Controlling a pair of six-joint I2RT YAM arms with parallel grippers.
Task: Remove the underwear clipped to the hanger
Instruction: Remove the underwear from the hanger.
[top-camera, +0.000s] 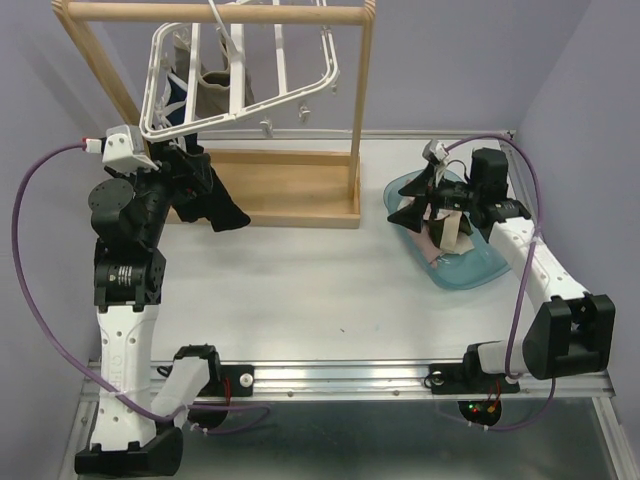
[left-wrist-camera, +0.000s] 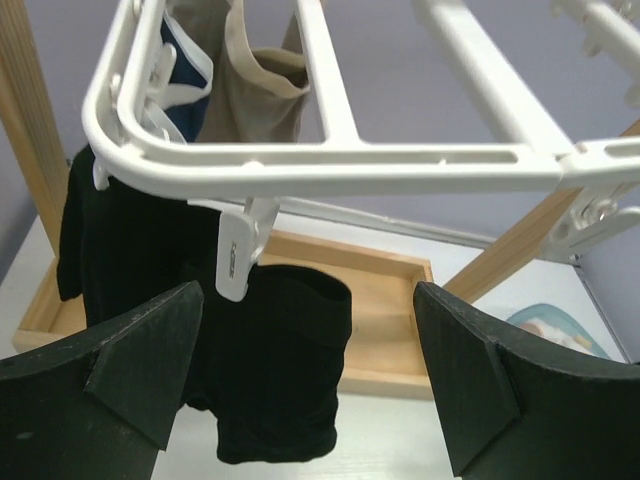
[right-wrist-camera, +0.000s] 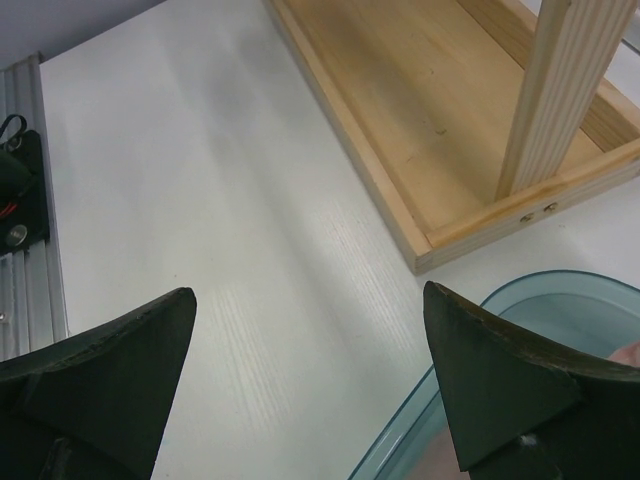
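Observation:
The white hanger (top-camera: 240, 85) hangs from the wooden rail. In the left wrist view its rim (left-wrist-camera: 350, 165) crosses above my fingers. A black underwear (left-wrist-camera: 270, 380) hangs from a white clip (left-wrist-camera: 238, 255) on the near rim. A navy piece with white trim (left-wrist-camera: 185, 70) and a cream piece (left-wrist-camera: 255, 95) hang further in. My left gripper (left-wrist-camera: 308, 290) is open just below the rim, and the black underwear (top-camera: 210, 200) hangs in the left half of its gap. My right gripper (top-camera: 428, 195) is open and empty over the blue tub.
The wooden rail stand's base tray (top-camera: 285, 190) sits behind the black underwear, with its right post (top-camera: 360, 110) nearby. A blue tub (top-camera: 480, 270) at the right holds several loose garments, and its rim (right-wrist-camera: 470, 330) shows under my right fingers.

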